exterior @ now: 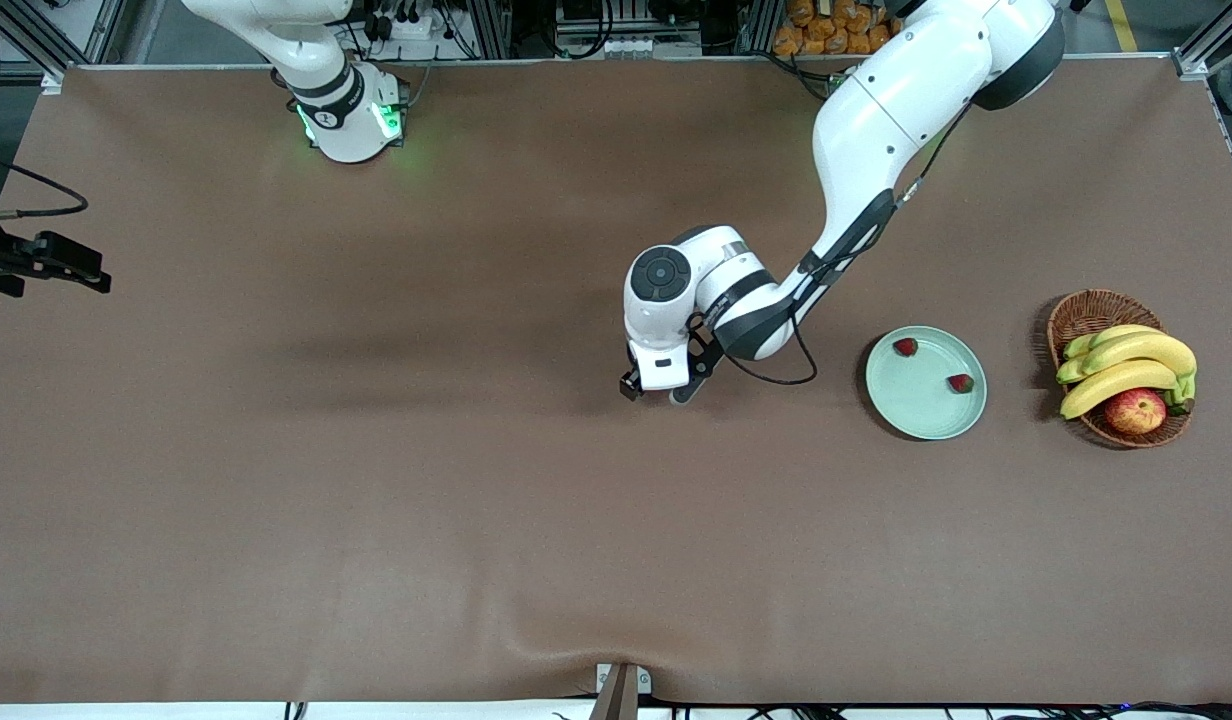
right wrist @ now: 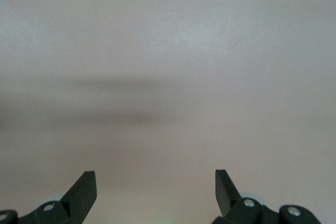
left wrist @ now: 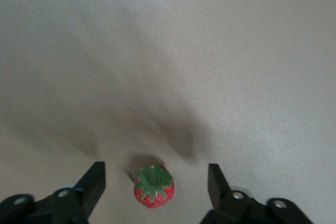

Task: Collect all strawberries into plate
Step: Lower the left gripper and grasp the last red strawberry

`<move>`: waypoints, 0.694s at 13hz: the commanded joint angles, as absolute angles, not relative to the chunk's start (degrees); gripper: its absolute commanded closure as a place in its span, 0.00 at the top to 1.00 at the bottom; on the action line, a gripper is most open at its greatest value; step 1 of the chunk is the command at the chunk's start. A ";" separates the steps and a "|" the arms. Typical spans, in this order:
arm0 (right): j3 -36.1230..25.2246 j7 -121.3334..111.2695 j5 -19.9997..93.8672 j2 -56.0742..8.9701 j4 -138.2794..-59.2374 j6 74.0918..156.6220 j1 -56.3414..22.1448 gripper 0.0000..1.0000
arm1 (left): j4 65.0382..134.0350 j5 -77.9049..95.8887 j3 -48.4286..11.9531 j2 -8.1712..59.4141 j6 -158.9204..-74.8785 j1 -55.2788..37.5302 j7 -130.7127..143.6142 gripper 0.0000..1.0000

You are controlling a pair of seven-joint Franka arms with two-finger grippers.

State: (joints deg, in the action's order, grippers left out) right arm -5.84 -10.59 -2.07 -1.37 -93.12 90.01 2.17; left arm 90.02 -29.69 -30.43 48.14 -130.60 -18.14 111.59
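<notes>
Mint-green plate point(exterior: 926, 410) already carries two strawberries point(exterior: 906, 347), so from the front view I judge two of three done. My left end effector point(exterior: 658, 390) is low over the brown desk point(exterior: 376, 450), well apart from the plate toward the right arm's end. In the left wrist view, the last strawberry point(left wrist: 154, 186) sits between its spread fingers point(left wrist: 94, 182), not yet pinched. In the right wrist view, the right end effector point(right wrist: 155, 192) waits, spread and empty.
</notes>
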 commanded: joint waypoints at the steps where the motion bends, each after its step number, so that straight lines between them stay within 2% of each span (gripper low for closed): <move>1: -6.94 -10.64 0.68 0.87 -92.90 86.59 2.02 1.00 | 89.12 -30.94 -30.23 49.57 -131.66 -18.72 112.68 0.76; 4: -8.17 -11.16 2.81 0.88 -91.15 84.20 2.11 1.00 | 89.12 -30.94 -30.23 50.45 -132.98 -19.59 112.68 0.74; 6: -7.91 -11.60 1.85 0.79 -90.18 84.20 2.29 1.00 | 89.03 -30.85 -30.23 50.62 -132.98 -19.78 112.68 0.66; 7: -7.74 -11.51 1.41 0.79 -90.09 84.11 2.29 1.00 | 89.03 -30.85 -30.23 50.62 -132.98 -19.78 112.68 0.56; 9: -7.21 -10.73 1.41 0.79 -89.91 84.20 2.37 1.00 | 89.03 -30.85 -30.23 50.89 -132.98 -19.78 112.24 0.22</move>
State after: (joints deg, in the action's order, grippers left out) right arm -7.82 -10.74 1.75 0.35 -90.54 85.00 2.17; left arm 90.03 -29.69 -30.43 50.11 -132.58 -19.38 111.59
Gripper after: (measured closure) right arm 0.000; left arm 0.463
